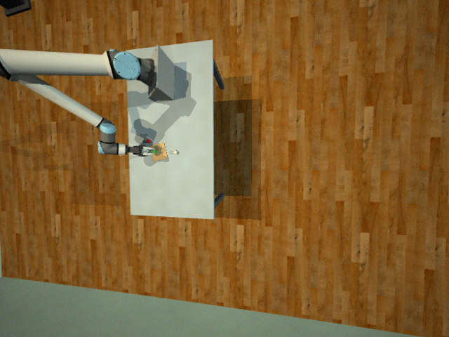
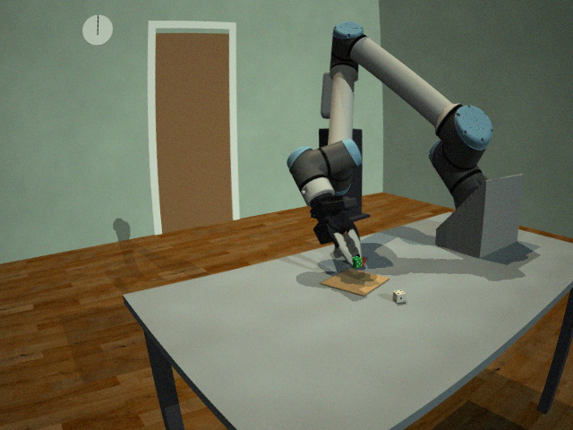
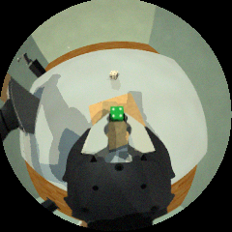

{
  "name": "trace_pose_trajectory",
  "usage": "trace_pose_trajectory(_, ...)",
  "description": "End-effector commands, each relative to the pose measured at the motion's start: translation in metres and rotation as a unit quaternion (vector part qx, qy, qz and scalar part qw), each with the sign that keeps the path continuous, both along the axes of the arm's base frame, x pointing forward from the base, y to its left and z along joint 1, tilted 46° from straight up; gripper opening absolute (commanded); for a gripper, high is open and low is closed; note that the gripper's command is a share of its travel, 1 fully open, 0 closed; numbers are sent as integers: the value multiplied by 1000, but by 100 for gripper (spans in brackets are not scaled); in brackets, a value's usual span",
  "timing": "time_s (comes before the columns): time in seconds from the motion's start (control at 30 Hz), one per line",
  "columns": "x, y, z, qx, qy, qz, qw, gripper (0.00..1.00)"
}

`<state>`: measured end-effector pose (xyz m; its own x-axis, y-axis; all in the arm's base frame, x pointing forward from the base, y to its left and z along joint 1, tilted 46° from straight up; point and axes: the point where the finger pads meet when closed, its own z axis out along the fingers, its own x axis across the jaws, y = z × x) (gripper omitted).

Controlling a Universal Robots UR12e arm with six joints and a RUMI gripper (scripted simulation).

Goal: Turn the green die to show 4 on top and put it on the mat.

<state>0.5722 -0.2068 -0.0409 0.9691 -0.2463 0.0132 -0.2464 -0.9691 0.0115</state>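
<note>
The gripper [image 1: 152, 151] [image 2: 353, 257] [image 3: 117, 119] is shut on the green die [image 1: 155, 151] [image 2: 357, 262] [image 3: 117, 113] and tilted. The die is held in the air near the robot-side edge of the tan mat [image 1: 163, 154] [image 2: 335, 282] [image 3: 96, 110]. The die's face towards the wrist camera shows four pips. The red die [image 1: 148, 140] [image 2: 363, 262] is on the table beside the mat, mostly hidden behind the green die in the exterior view; its top number cannot be read. The white die [image 1: 175, 152] [image 2: 398, 296] [image 3: 113, 74] sits flat on the table beyond the mat.
The white table [image 1: 174, 188] [image 2: 286, 333] [image 3: 169, 97] carries the mat and dice. A grey angled bracket [image 1: 165, 76] [image 2: 500, 217] [image 3: 24, 106] stands at the arm's base on the table. The arm's shadow falls across the mat.
</note>
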Motion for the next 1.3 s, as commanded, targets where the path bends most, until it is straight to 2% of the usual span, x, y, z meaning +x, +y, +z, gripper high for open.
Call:
trace_pose_trajectory(0.0,-1,-6,-5,0,0,0,1000,6)
trace_pose_trajectory(0.67,-5,-22,-22,0,0,0,1000,6)
trace_pose_trajectory(1.27,-6,-25,-25,0,0,0,1000,6)
